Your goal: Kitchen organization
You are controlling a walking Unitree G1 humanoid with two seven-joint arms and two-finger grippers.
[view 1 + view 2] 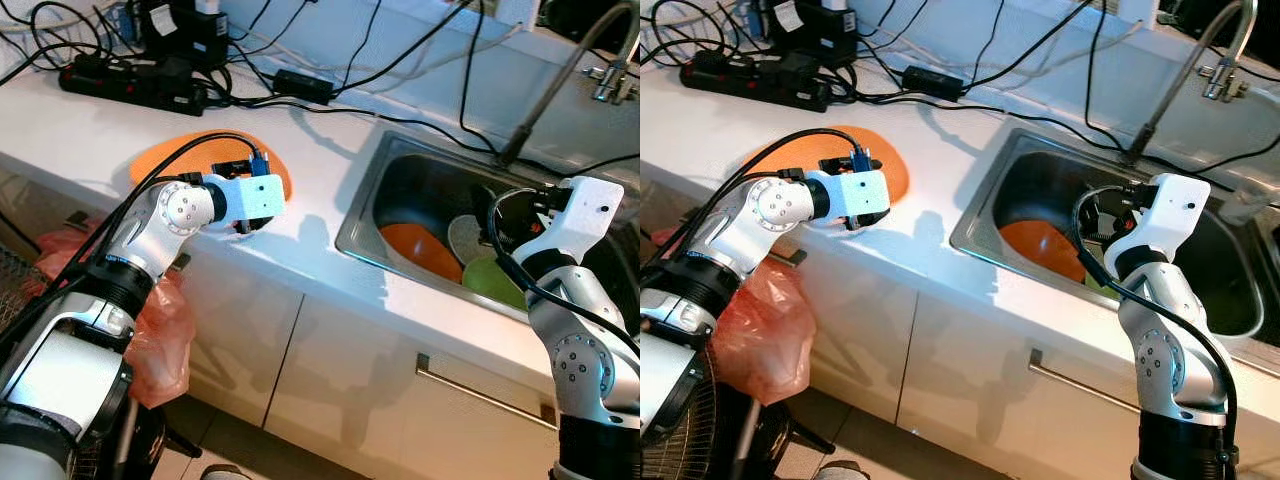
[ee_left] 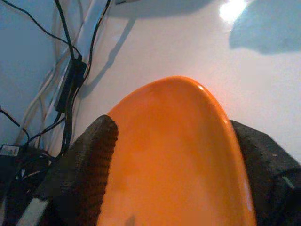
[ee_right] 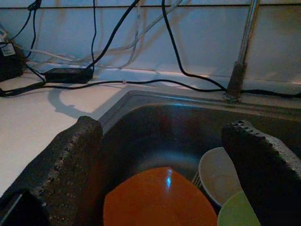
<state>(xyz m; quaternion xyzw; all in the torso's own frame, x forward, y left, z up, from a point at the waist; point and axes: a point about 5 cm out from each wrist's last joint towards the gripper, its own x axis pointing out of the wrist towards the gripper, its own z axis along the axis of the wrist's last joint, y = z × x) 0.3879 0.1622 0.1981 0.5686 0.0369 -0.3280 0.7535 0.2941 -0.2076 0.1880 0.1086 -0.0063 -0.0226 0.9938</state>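
You have an orange plate lying flat on the white table, left of the sink and near the table's front edge. Your left gripper is over the near side of that plate; in the left wrist view its two black fingers stand apart with the plate's rim between them, one finger at each side, so they are open around the plate rather than clamped on it. From the head views the white wrist housing covers the fingertips, and you cannot tell whether they touch the plate.

In the sink basin you have a second orange plate lying towards the front left, with a white dish just beside it and a green dish next to that, the green one partly hidden behind your right arm. Your right gripper hangs above the sink's front rim, pointing level towards the wall behind the sink; its fingers are spread wide with nothing between them, and the dishes lie below and beyond them.

At the back of the sink a grey faucet rises and bends over the basin. Black cables trail across the table's rear, running to a power strip at the far left. Under the table's edge an orange-pink plastic bag hangs beside your left arm, and white cabinet doors with a metal handle face you
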